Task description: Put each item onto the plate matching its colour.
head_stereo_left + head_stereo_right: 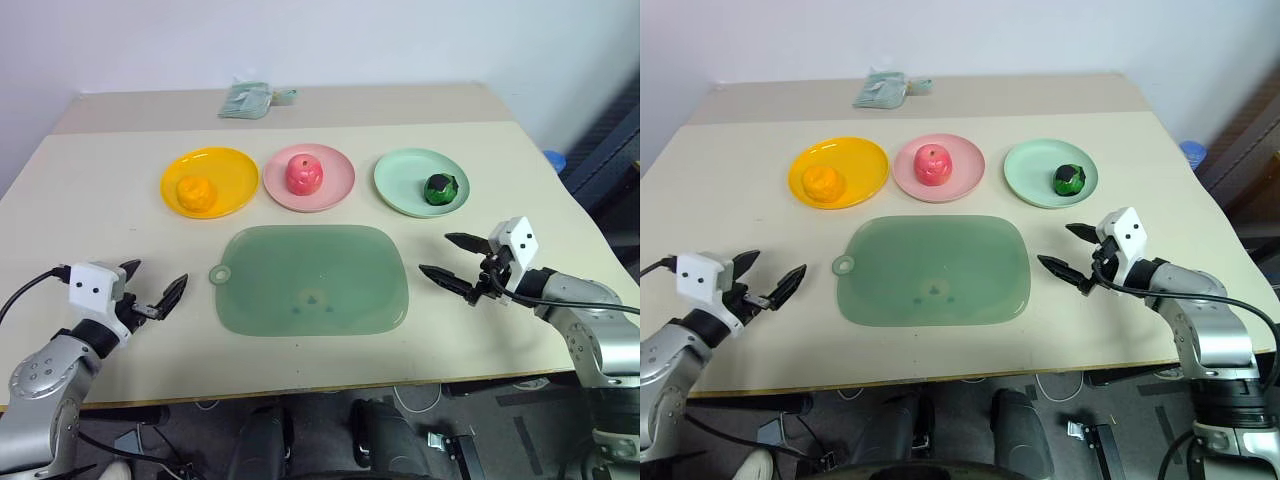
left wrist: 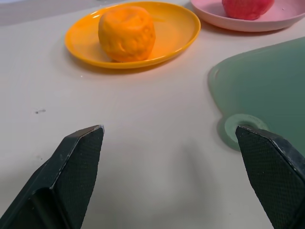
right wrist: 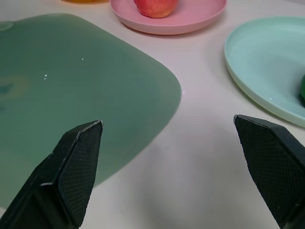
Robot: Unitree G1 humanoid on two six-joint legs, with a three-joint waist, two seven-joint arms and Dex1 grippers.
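Note:
The orange round fruit (image 1: 197,193) lies on the yellow-orange plate (image 1: 235,170). On the pink plate (image 1: 338,185) sits the pink-red apple (image 1: 304,173). The dark green ball (image 1: 440,188) rests on the mint green plate (image 1: 400,175). All three plates stand in a row across the table's middle. My left gripper (image 1: 152,287) hovers open near the front left, empty, facing the orange fruit (image 2: 127,32). My right gripper (image 1: 452,262) is open and empty at the front right, just right of the mat, in front of the mint plate (image 3: 257,67).
A large translucent green mat (image 1: 312,278) lies in front of the plates, between my grippers. A small pale green cloth bundle (image 1: 248,100) sits at the table's far edge. A blue object (image 1: 553,159) shows beyond the table's right edge.

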